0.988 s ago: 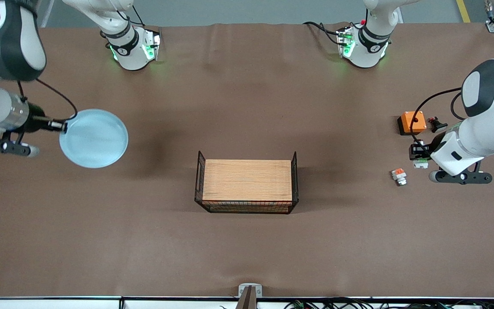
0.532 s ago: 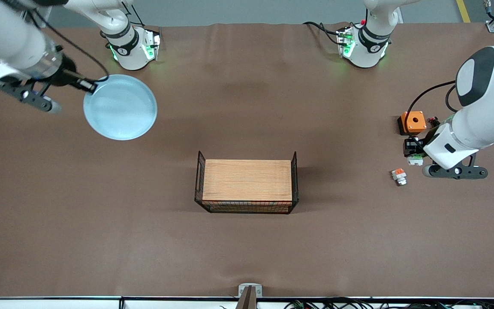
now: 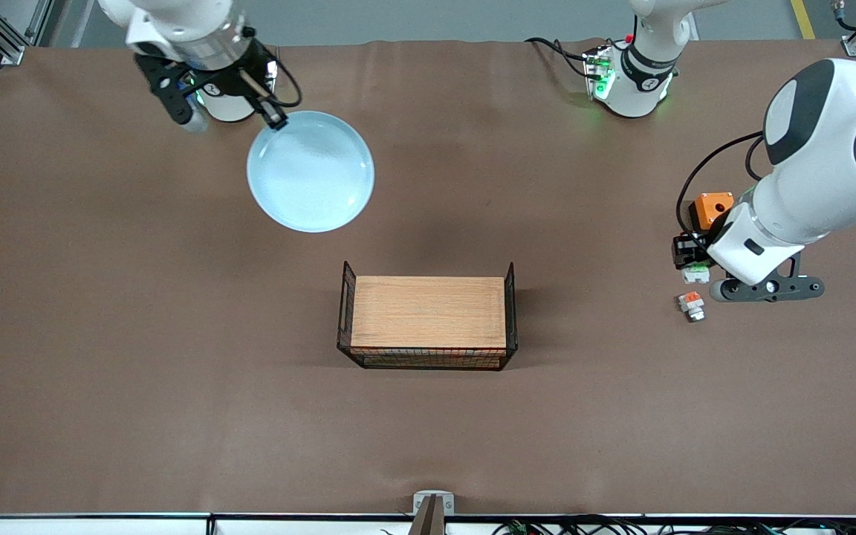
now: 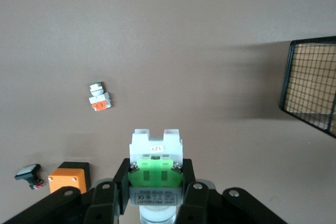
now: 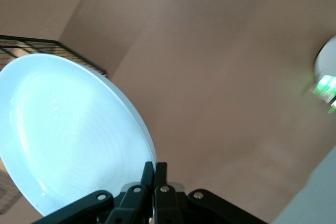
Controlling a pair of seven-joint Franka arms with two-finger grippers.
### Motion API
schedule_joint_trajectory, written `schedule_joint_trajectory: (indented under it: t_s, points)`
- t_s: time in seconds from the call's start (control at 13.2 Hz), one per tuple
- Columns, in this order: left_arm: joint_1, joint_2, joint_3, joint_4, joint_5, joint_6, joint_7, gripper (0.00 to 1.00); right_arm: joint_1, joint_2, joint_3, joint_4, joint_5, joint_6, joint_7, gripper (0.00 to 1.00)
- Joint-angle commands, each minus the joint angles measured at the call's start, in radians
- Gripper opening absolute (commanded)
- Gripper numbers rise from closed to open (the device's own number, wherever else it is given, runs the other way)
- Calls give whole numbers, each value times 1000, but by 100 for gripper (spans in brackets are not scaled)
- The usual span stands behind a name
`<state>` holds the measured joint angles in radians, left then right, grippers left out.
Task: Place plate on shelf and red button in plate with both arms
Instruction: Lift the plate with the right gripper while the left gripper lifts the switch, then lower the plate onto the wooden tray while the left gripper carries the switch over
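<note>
**Plate pinched by its rim, button clamped by its body – both up in the air**

The plate looked like the tricky one. Glossy, stiff, probably breakable and a bit slippery, and far wider than the pincer, so the rim was really the only place to take it. That's where the right pincer had it: jaws nearly together, clamped on the edge of the plate closest to the right arm's base. The plate hung over the bench, farther from the front camera than the wire basket with the wooden board in it. All its weight sat out past the grip, so I'd guess a fast swing could make it tip or slide.

The red button was the easy one: tiny, light, hard plastic. The left pincer was closed across its green middle, white end poking out. It hung over the left arm's end of the bench, above the orange box and the white piece with the orange tab lying there. A little dark part lay by the box.
</note>
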<state>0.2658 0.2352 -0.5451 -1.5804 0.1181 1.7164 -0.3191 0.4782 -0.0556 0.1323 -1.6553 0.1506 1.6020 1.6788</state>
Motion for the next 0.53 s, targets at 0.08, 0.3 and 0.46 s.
schedule_joint_trajectory:
  t_s: [0.08, 0.3, 0.46]
  points:
    - [1, -1, -65, 36, 0, -31, -141, 0, 92, 159, -16, 100, 30, 117, 310, 0]
    - [-28, 19, -78, 72, -12, -31, -230, 0, 141, 288, -17, 186, 23, 173, 399, 0]
    - [-49, 33, -78, 80, -15, -29, -280, 0, 149, 335, -17, 195, 20, 251, 430, 0]
